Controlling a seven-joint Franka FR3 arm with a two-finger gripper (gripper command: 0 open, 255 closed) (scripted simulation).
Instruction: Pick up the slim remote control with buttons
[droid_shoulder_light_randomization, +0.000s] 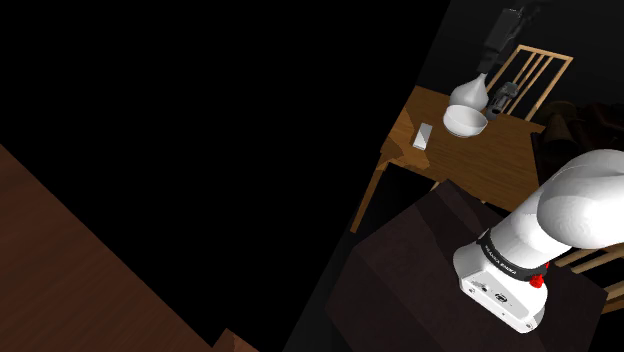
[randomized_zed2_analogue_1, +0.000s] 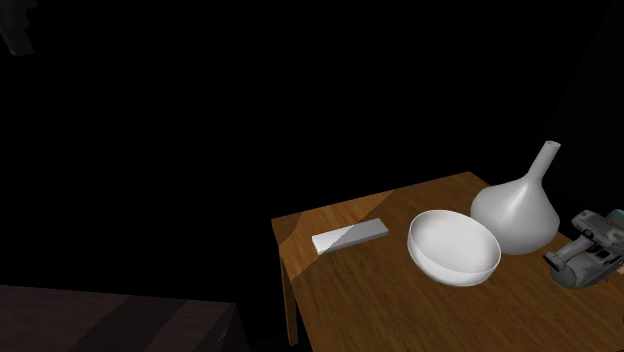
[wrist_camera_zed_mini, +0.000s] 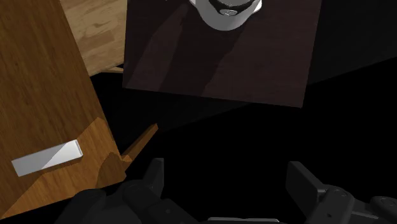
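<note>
Two black fingers of the gripper (wrist_camera_zed_mini: 228, 173) stand spread wide, clasping nothing, with a black area between them. The remote (randomized_zed2_analogue_1: 350, 236), a slim pale slab drawn plain, lies flat on the wooden table (randomized_zed2_analogue_1: 400, 310) near its edge. In the second exterior view it sits at nine o'clock of the white bowl (randomized_zed2_analogue_1: 453, 247), apart from it. A white vase (randomized_zed2_analogue_1: 515, 210) stands at two o'clock of the bowl — touching or just behind, I cannot tell. From the wrist, the remote lies well apart from the gripper
</note>
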